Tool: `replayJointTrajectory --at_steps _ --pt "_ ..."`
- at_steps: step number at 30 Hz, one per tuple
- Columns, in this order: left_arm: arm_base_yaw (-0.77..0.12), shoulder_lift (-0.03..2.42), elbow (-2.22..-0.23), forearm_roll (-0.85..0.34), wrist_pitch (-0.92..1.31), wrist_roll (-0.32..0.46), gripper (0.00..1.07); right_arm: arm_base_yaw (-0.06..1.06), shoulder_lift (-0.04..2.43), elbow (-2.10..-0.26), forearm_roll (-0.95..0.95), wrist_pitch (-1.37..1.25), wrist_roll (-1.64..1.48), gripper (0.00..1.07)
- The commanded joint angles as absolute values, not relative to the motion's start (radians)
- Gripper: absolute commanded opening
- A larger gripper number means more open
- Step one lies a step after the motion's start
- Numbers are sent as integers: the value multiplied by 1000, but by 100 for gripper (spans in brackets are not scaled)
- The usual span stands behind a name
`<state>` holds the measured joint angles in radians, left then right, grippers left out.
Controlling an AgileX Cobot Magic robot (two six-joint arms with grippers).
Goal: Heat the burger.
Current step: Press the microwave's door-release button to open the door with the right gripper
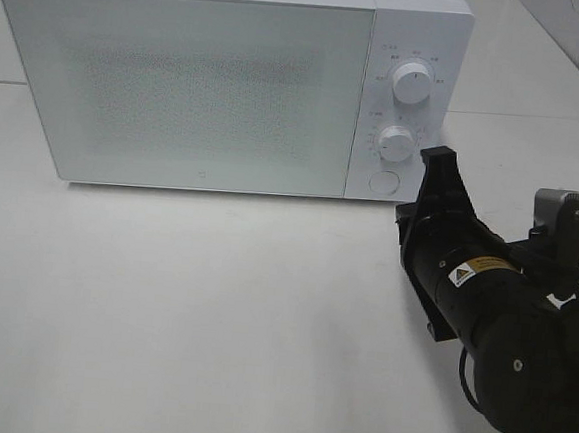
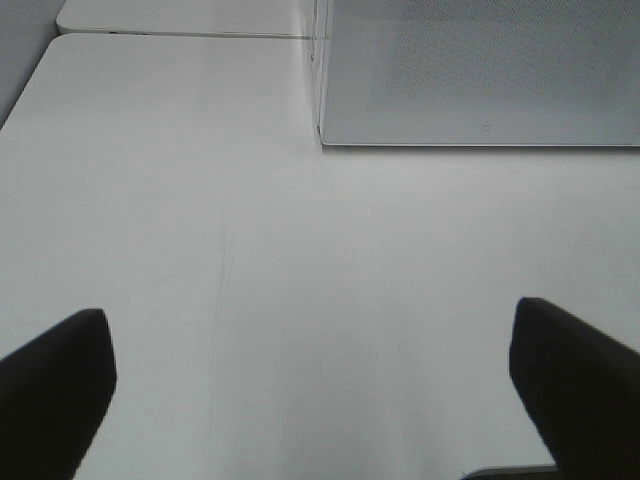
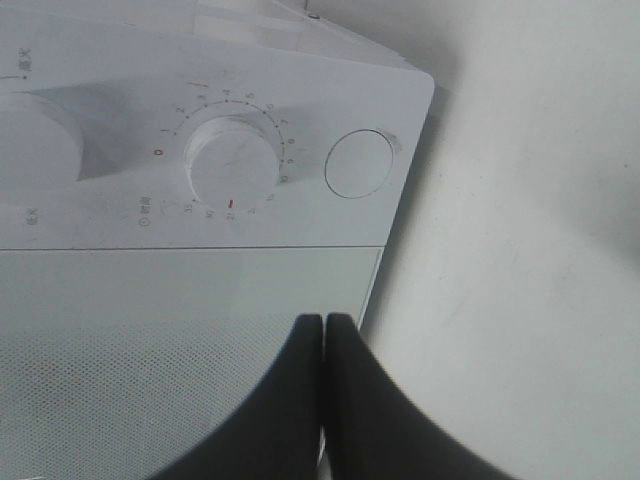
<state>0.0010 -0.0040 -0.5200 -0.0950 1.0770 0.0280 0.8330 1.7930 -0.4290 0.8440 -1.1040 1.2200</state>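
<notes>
Burger: honestly can't tell where it is. None of the three views shows it, and the microwave has its door shut. The door's speckled frosted panel hides whatever might be inside, so I can't place it.

What does show: the white microwave sits at the back of a white table, with the control strip on its right side. There's an upper knob, a lower knob and a round button under them. In the right wrist view the lower knob has a ring of numbers around it and a small red mark on its face.

The right gripper has its two black fingers pressed flat together with nothing between them. From the high camera it's just in front of the microwave's lower right corner, near the round button, tips pointing toward the front face. Whether the tips actually touch the panel is too close to call from that angle. The wrist cam puts them around the seam between door and control strip.

The left gripper never shows in the high view. Its own camera shows both fingers spread wide, holding nothing, over bare tabletop, with the microwave's lower left front corner up ahead.
</notes>
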Motion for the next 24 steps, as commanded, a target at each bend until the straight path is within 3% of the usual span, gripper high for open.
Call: replayJointTrajectory --at_steps 1,7,24 --pt "6 -9 -517 -100 1071 28 100 832 1794 -436 837 -1074 1256 0" --pt "6 -9 -517 -100 1071 28 100 832 1794 -436 837 -1050 1303 0" --pt "6 -9 -517 -100 1071 28 100 701 1901 -566 716 -993 1395 0"
